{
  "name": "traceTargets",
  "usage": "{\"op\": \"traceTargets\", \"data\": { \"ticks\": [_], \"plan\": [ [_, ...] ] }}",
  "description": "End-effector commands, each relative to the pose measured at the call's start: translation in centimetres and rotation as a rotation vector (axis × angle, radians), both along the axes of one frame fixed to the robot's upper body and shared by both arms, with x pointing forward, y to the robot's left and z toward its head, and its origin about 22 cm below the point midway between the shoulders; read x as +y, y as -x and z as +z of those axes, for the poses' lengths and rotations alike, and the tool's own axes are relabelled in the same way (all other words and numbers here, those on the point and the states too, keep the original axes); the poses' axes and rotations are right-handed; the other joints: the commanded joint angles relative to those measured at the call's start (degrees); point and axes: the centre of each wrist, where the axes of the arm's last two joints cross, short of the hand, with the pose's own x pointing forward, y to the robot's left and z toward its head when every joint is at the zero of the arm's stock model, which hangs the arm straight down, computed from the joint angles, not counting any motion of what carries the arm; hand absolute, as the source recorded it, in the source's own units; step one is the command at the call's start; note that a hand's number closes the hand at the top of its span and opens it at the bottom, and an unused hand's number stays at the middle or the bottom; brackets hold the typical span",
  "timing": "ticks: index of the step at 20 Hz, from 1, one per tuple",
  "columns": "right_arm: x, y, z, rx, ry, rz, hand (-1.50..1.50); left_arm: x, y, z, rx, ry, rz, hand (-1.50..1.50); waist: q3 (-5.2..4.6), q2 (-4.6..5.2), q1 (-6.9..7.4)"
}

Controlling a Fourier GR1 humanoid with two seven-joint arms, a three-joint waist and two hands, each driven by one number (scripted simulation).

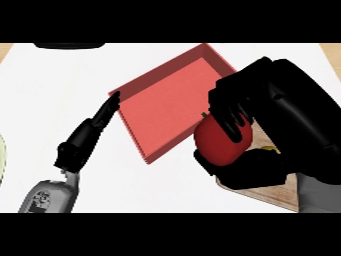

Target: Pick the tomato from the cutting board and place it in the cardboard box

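Tomato (217,145), smooth and deep red, sits clasped in right robot hand (265,97).

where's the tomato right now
In the head view the tomato sits right of centre, gripped by the right hand, between the red box and the cutting board.

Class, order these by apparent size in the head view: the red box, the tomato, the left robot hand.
1. red box
2. tomato and left robot hand: these look about alike, and the tomato is partly covered, so unranked

Red tomato (219,146), red box (165,106), black right hand (265,95)
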Motion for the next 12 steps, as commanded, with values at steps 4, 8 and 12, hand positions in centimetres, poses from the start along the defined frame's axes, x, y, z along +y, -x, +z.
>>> {"op": "traceTargets", "data": {
  "ticks": [4,8,12],
  "plan": [
    [1.9,-5.6,1.2,0.019,-0.048,-0.040,1.50,1.0,-2.0,1.7,-0.001,-0.009,-0.001,0.00,0.01,0.15,0.21],
    [4.5,-7.2,-2.5,-0.016,0.033,-0.092,1.50,-1.1,-1.3,0.4,-0.011,-0.014,-0.009,0.00,0.02,0.18,0.28],
    [4.5,-8.8,-2.2,-0.024,0.070,-0.095,1.50,-1.1,-1.9,2.2,0.000,-0.015,-0.002,0.00,0.03,0.07,0.08]
  ]
}}
